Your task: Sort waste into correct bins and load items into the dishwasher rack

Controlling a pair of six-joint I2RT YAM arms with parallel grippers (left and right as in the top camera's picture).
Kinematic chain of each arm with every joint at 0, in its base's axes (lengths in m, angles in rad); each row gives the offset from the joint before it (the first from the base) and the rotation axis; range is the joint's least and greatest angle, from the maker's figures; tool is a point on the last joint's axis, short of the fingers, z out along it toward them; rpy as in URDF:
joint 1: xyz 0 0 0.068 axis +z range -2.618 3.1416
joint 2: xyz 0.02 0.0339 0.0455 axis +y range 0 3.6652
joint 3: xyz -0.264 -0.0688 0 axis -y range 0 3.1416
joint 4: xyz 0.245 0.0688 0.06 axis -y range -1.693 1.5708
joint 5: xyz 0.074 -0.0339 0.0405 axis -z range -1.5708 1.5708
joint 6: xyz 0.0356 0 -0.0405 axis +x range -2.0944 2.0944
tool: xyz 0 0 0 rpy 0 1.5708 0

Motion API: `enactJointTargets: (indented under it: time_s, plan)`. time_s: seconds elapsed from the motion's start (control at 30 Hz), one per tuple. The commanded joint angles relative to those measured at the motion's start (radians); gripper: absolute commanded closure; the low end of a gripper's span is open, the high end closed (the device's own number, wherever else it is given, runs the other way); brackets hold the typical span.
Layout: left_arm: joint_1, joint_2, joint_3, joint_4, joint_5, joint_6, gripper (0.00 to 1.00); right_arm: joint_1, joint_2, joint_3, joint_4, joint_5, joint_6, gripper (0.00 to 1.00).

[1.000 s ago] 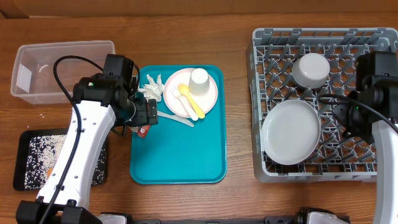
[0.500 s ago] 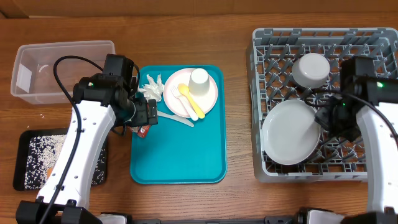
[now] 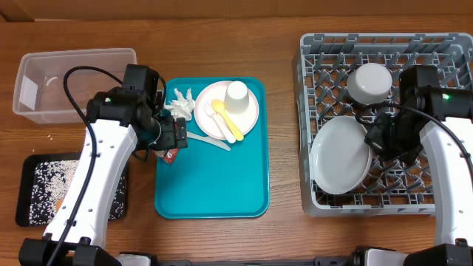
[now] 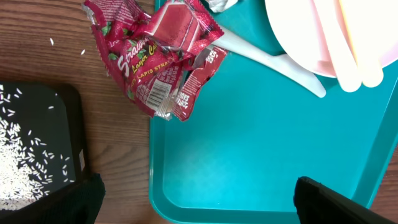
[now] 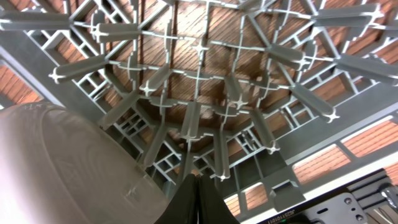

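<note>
nearest us, we are seeing the black tray (image 3: 24, 159) already carrying a spread of rice (image 3: 48, 188), so the food waste is looking mostly sorted, though a few grains (image 4: 53, 41) are lying on the table (image 3: 284, 148) beside it. just past that, our left gripper (image 4: 196, 193) is hovering with its jaws spread wide and nothing between them. the red wrapper (image 4: 158, 62) is lying ahead of it, straddling the table and the left edge of the teal tray (image 3: 214, 185). we are judging the white plate in the rack to be the piece in hand now.

on the other side, our right gripper (image 3: 377, 137) is sitting at the right rim of a white plate (image 3: 336, 159) that is resting in the dishwasher rack (image 3: 307, 74). its jaws are looking drawn close together, but we cannot tell whether they are pinching the rim.

farther back, a second plate (image 3: 207, 100) is waiting on the teal tray with the cup (image 3: 236, 94), the yellow cutlery (image 3: 228, 122) and the white cutlery (image 3: 207, 139), none of them racked yet, and the napkin (image 3: 182, 103) is lying just beside it. farthest off, a bowl (image 3: 369, 83) is sitting in the rack, and the clear tub (image 3: 66, 81) is looking almost bare, so we are reckoning the wrapper and napkin are not yet binned.
</note>
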Motion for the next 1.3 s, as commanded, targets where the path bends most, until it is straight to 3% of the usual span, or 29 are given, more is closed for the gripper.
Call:
enactJointTargets:
  time_s: [0.0,0.33,0.87,1.13,1.17,1.23,1.27]
  plan:
    - [0.0,-0.004,0.011,0.003,-0.007,-0.005,0.0,0.005,-0.036,0.003,0.002,-0.053,-0.02,0.96]
    - [0.0,-0.004,0.011,0.003,-0.007,-0.002,0.0,0.005,-0.137,0.034,0.006,-0.106,-0.05,0.96]
    - [0.0,-0.004,0.011,-0.008,-0.006,-0.002,0.0,0.005,-0.141,0.036,0.0,-0.311,-0.177,0.96]
    - [0.0,-0.004,0.011,-0.017,-0.006,-0.003,0.0,0.005,-0.168,0.06,0.003,-0.305,-0.173,0.96]
    - [0.0,-0.004,0.011,-0.016,-0.006,-0.002,0.01,0.005,-0.176,0.081,0.0,-0.304,-0.173,0.95]
    - [0.0,-0.004,0.011,-0.016,-0.006,-0.003,0.0,0.005,-0.192,0.135,-0.006,-0.304,-0.177,0.82]
    - [0.0,-0.004,0.011,-0.016,-0.005,-0.003,0.0,0.005,-0.198,0.166,-0.006,-0.304,-0.177,0.64]
